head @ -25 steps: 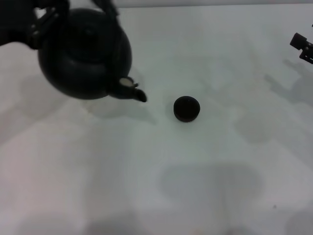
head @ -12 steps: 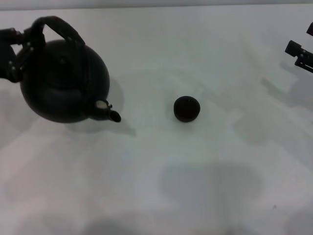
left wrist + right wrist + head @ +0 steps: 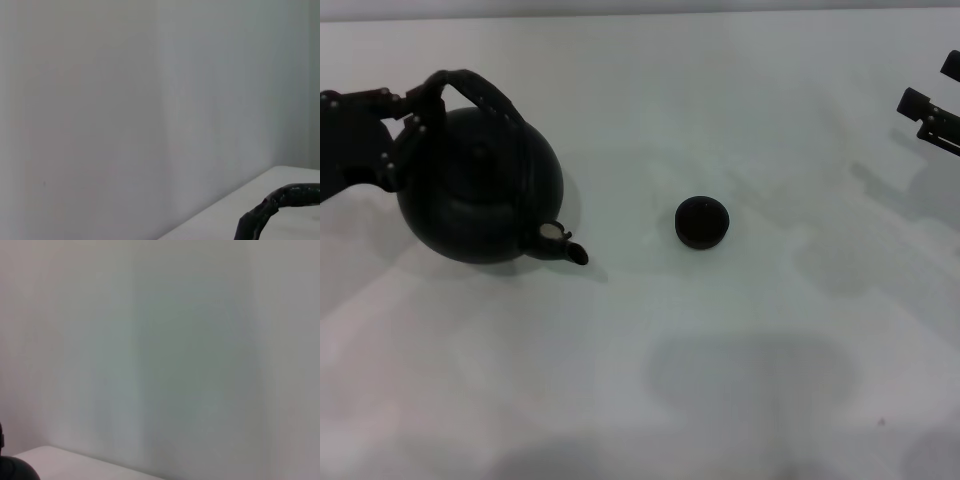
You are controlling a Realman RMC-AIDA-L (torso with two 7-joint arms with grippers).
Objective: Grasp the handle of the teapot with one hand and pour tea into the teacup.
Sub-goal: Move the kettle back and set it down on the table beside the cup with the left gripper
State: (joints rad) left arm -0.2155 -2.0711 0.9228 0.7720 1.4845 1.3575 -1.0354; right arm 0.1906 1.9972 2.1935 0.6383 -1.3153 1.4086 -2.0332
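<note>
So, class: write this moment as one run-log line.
left gripper: on handle | teapot: spout toward teacup, apart | right gripper: parked far right

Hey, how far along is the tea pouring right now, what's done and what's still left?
Done: the left gripper is at the handle of the teapot, apparently gripping it. In hand: the pot sits roughly level on the robot's left, spout aimed toward the teacup but well short of it. Left: lower the pot onto the table and let go of it. The right gripper is parked at the far right edge.
</note>
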